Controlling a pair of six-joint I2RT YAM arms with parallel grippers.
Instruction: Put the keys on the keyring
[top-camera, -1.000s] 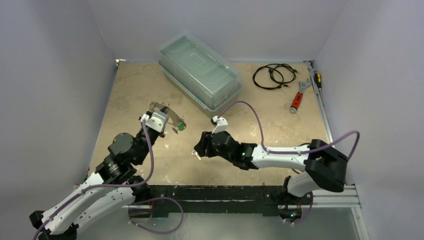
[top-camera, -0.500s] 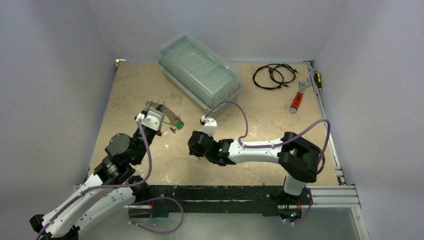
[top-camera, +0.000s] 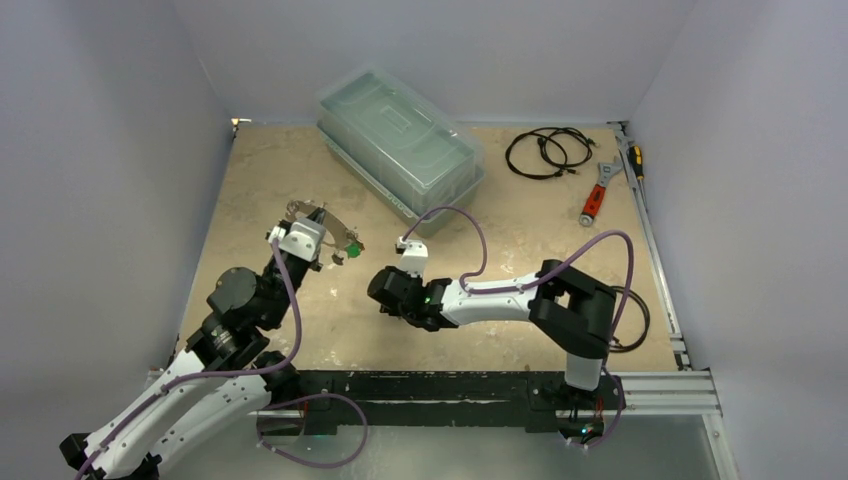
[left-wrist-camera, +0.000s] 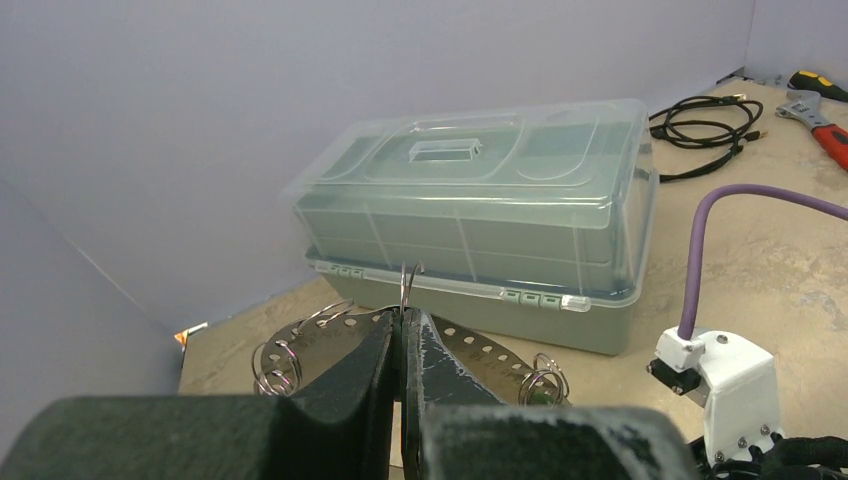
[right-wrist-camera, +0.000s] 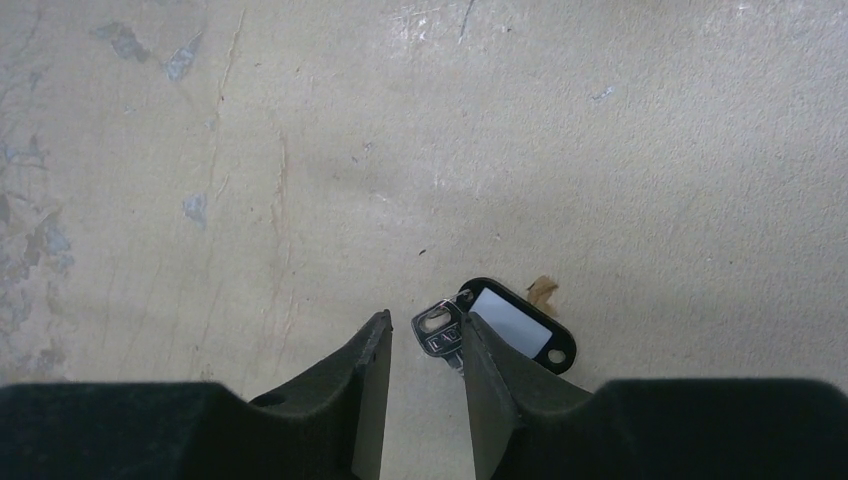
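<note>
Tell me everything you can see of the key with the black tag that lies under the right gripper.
The key with the black tag is small: a silver metal head with a hole and stamped marks too small to read, joined to an oblong black plastic tag with a white label. It lies flat on the beige table. One finger of the right gripper hides its blade; whether the fingers touch it is unclear.

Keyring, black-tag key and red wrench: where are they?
keyring (left-wrist-camera: 488, 352), left wrist view, on its holed metal plate.
black-tag key (right-wrist-camera: 437, 328), right wrist view, on the silver key head.
red wrench (top-camera: 592, 206), top view, on its red handle.
</note>
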